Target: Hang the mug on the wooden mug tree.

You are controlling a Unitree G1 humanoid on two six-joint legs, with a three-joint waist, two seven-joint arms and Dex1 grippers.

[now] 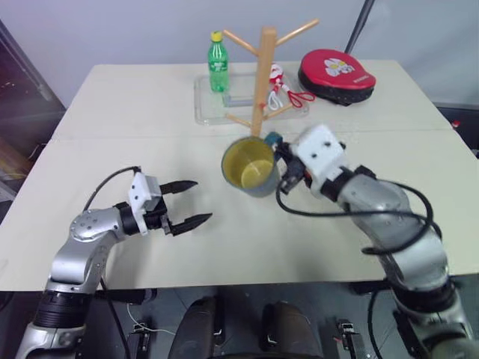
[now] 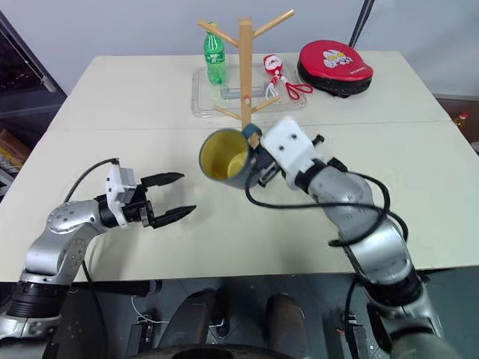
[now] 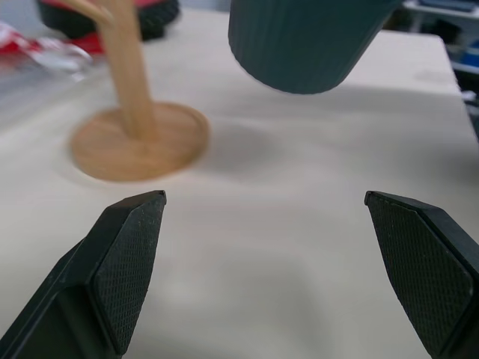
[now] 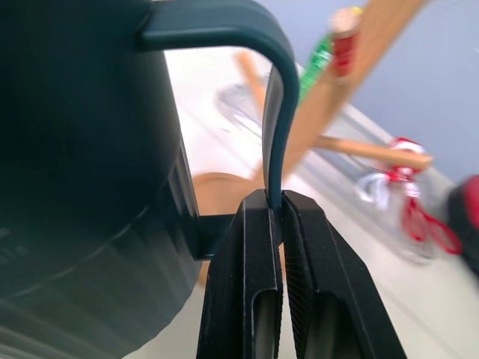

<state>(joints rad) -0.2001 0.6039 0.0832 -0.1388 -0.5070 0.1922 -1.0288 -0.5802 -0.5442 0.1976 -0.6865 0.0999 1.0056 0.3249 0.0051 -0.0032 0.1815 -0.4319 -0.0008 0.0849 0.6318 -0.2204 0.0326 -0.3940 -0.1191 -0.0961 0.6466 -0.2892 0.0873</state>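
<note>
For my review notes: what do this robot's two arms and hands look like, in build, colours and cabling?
Both arms are rounded silver-grey metal segments with black joints. Each ends in a white boxy wrist block carrying a hand of two black tapered fingers with cross-hatched textured pads. Left hand: a thin black cable arcs from the forearm to the wrist block. Right hand: thicker black cables loop loosely around the forearm.

Bright even light, blurred wrist-view backgrounds
</note>
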